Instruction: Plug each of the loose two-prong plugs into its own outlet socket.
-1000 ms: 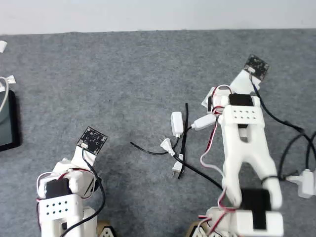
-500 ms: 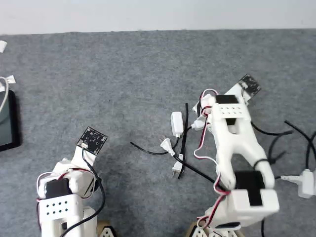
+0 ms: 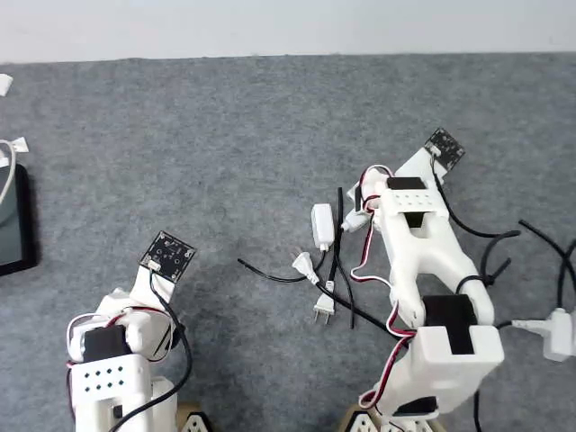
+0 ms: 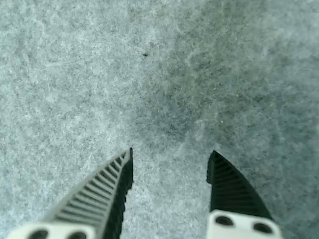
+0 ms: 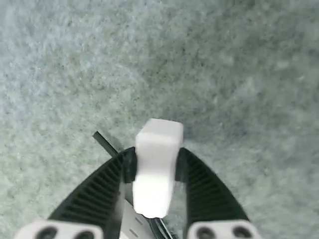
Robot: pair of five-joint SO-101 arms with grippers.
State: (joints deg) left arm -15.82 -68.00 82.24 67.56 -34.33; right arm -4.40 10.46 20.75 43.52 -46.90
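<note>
Starting at the left: find the left gripper parked with its jaws partly open, nothing between them but carpet. No change there over the last second.

Moving right, well clear of those open jaws: find a socket block, an upper plug and a lower plug, strung together by black cable. None seated yet.

Further right: find the right gripper clenched on a white piece that stands up past the fingertips. Probably a plug or socket body, though impossible to confirm with no prongs in sight. Has come down within the second, carrying the piece slightly leftward to just beside the socket block, dragging cable along. Judged as closing in for a mating, with lining up and pushing home still to do.

Beneath everything: grey, short-piled carpet. At the far left edge, a dark slab; along the back, a pale wall; at the far right, beyond the right jaws, a white adapter on its own lead.
</note>
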